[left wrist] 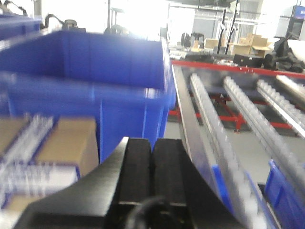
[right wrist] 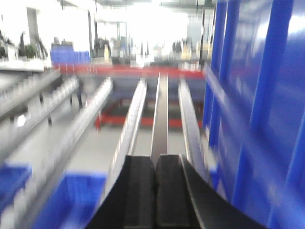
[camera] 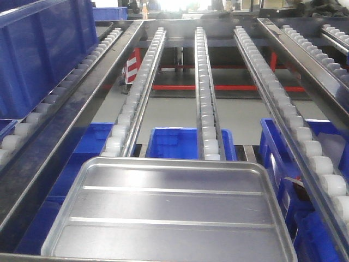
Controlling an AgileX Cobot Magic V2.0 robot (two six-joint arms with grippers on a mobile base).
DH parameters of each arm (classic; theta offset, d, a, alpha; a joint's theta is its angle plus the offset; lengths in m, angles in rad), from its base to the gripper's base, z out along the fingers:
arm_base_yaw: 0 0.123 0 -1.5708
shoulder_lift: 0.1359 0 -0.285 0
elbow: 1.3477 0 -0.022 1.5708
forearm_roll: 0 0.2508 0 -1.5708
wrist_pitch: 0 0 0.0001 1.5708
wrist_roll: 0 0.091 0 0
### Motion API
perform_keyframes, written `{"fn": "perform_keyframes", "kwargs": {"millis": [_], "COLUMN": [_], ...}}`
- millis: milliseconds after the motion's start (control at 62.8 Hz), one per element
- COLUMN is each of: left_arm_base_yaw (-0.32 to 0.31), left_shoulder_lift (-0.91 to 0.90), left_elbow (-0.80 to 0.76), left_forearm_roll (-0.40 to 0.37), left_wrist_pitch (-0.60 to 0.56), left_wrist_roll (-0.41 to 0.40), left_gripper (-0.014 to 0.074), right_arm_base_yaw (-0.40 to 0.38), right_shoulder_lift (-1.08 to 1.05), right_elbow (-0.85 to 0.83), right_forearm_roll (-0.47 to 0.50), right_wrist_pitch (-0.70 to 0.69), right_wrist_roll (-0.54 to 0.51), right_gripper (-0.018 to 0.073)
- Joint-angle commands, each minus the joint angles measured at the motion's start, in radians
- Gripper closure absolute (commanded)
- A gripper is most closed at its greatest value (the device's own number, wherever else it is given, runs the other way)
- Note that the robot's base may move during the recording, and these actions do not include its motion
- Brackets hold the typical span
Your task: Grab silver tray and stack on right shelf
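Running from near to far through the front view, the right shelf (camera: pixel 283 65), with white roller tracks (camera: pixel 204 82) set in metal rails. Standing on the neighbouring level at far left, a big blue crate (camera: pixel 43 49). Lying flat on the shelf's near end, over the left and middle tracks, the silver tray (camera: pixel 174 218), shiny, floor up, two long ridges crossing left to right. Showing through the gaps beneath, blue bins (camera: pixel 174 143). Gripped by neither hand: left hand (left wrist: pixel 152 143) with black pads pressed together on nothing; right hand (right wrist: pixel 155 160) likewise closed and empty, in a blurred view.
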Motion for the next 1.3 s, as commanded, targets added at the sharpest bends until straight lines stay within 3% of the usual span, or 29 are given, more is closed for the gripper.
{"fn": "perform_keyframes", "kwargs": {"millis": [0,223,334,461,541,605,652,716,827,907,1114,1209,1289], "left_arm_base_yaw": [-0.003,-0.08,-0.165,-0.26,-0.322,-0.369,-0.399,-0.425,-0.444,-0.446,-0.446,-0.446,-0.446], "left_shoulder_lift": [0.067,0.299,0.458,0.603,0.677,0.73,0.769,0.816,0.887,0.926,0.985,1.001,1.027], "left_elbow": [-0.17,-0.499,-0.626,-0.69,-0.695,-0.695,-0.695,-0.695,-0.695,-0.695,-0.695,-0.695,-0.712], "left_forearm_roll": [0.007,0.005,0.005,0.005,0.005,-0.015,-0.037,-0.067,-0.13,-0.144,-0.214,-0.216,-0.214], "left_wrist_pitch": [0.029,0.309,0.423,0.467,0.469,0.469,0.469,0.469,0.469,0.469,0.5,0.546,0.594], "left_wrist_roll": [-0.005,-0.005,-0.005,-0.004,-0.004,-0.004,-0.005,-0.005,-0.005,-0.005,-0.005,-0.005,-0.005], "left_gripper": [0.0687,0.0687,0.0687,0.0681,0.0591,0.0458,0.0351,0.0274,0.0272,0.0281,0.0281,0.0281,0.0281], "right_arm_base_yaw": [-0.001,0.0,0.003,0.051,0.103,0.157,0.204,0.265,0.374,0.442,0.527,0.527,0.527], "right_shoulder_lift": [0.018,0.174,0.264,0.339,0.38,0.408,0.432,0.468,0.544,0.616,0.778,0.852,0.923], "right_elbow": [-0.132,-0.347,-0.425,-0.465,-0.473,-0.473,-0.473,-0.473,-0.473,-0.473,-0.48,-0.527,-0.58], "right_forearm_roll": [0.001,0.036,0.104,0.124,0.127,0.13,0.13,0.13,0.13,0.13,0.16,0.244,0.254], "right_wrist_pitch": [-0.024,0.13,0.202,0.249,0.273,0.286,0.296,0.304,0.306,0.306,0.233,0.286,0.38], "right_wrist_roll": [0.0,0.002,0.002,0.002,0.002,0.002,0.002,0.002,0.002,0.002,0.015,0.045,0.045], "right_gripper": [0.0503,0.0503,0.0501,0.0501,0.0499,0.0484,0.0435,0.0327,0.0104,0.0016,0.0006,0.0006,0.0006]}}
